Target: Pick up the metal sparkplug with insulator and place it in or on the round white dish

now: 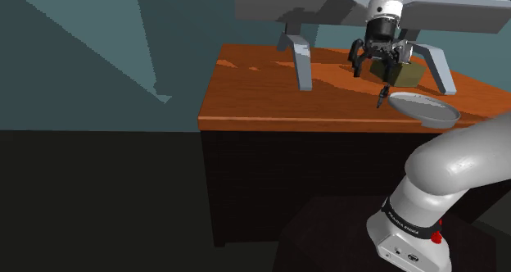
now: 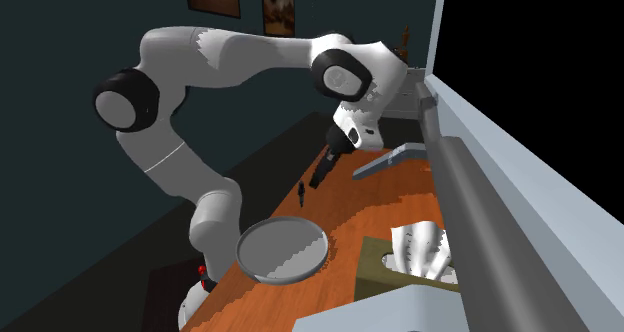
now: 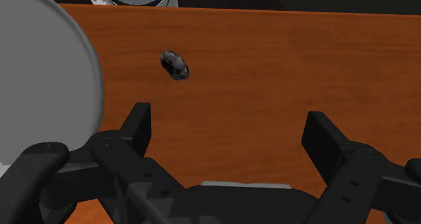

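Approach to the grasp. We found the gripper [image 3: 229,121] spread wide and empty above the wooden table [image 3: 283,61]. The small dark sparkplug [image 3: 175,64] stood upright just beside the round grey dish [image 3: 40,88], at the shoulder view's left. We judged centring over the plug first, then descending straight, the safest course.

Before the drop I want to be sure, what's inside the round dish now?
Nothing: the dish shows a bare grey inside. The sparkplug stands on the table beside it. In the shoulder view the arm passes just below the dish's near rim.
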